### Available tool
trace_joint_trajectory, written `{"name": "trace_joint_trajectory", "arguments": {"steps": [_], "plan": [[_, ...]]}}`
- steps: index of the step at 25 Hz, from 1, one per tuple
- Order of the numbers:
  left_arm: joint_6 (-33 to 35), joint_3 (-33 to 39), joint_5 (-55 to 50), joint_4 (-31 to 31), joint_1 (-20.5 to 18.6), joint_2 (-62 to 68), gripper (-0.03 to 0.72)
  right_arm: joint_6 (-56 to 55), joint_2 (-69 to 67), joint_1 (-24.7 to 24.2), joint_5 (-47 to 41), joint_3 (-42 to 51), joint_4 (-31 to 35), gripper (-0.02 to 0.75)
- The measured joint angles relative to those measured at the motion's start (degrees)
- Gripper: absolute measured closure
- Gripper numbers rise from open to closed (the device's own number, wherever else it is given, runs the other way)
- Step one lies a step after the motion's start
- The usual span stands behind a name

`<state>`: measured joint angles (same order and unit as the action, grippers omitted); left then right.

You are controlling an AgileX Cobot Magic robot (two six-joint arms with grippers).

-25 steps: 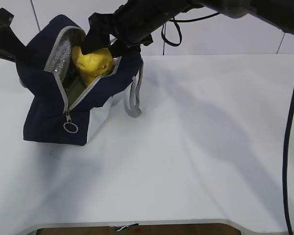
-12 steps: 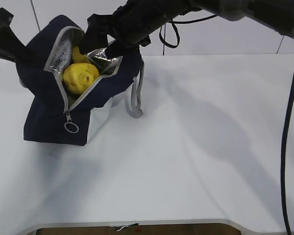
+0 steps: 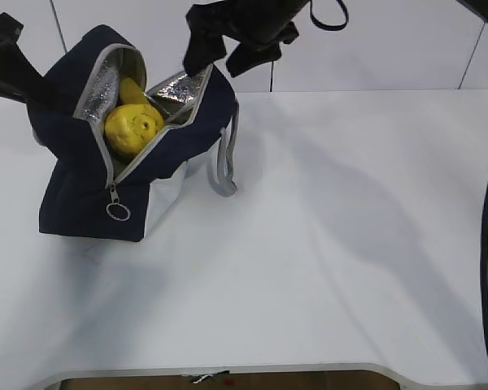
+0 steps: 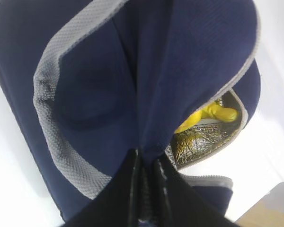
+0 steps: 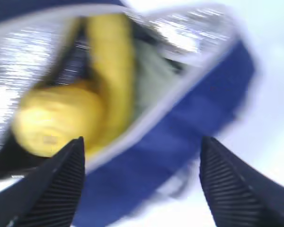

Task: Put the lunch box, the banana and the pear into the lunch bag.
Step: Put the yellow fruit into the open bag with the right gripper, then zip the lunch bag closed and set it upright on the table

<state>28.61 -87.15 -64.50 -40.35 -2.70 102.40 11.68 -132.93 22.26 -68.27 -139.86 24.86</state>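
The right gripper point(image 3: 217, 55) is hanging wide open and empty just above the lunch bag point(image 3: 81, 195), whose mouth is gaping below and to its left. Inside, the pear point(image 3: 132, 128) is sitting in front of the upright banana point(image 3: 131, 89), while the left gripper point(image 4: 144, 189) is pinching the bag's fabric shut-tight.

Navy bag point(image 3: 106, 187) stood on the table at the left, unzipped, mouth gaping and showing silver foil lining; grey zipper ended in a ring pull at the front, grey handle hung down the right side beside a white panel. Pear point(image 3: 132, 127), lumpy and yellow, sat in the opening, stem end facing out. Banana point(image 3: 131, 90) lay behind, touching the pear, mostly hidden. Pale green of the box point(image 5: 149, 71) showed blurred beside the banana inside.
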Motion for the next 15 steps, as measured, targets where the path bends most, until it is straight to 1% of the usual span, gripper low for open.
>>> {"name": "trace_joint_trajectory", "arguments": {"steps": [2,4,9,15], "plan": [[0.0,0.0,-0.1,0.0,0.0,0.0,0.668,-3.2,0.0,-0.3,-1.4,-0.2,-4.8,0.141],[0.0,0.0,-0.2,0.0,0.0,0.0,0.668,-5.8,0.0,-0.3,-2.4,-0.2,-7.9,0.141],[0.0,0.0,-0.2,0.0,0.0,0.0,0.668,-7.6,-0.2,-0.3,-2.0,0.2,-8.8,0.142],[0.0,0.0,-0.4,0.0,0.0,0.0,0.668,-8.1,-3.9,-0.3,-0.6,1.4,-8.8,0.142]]}}
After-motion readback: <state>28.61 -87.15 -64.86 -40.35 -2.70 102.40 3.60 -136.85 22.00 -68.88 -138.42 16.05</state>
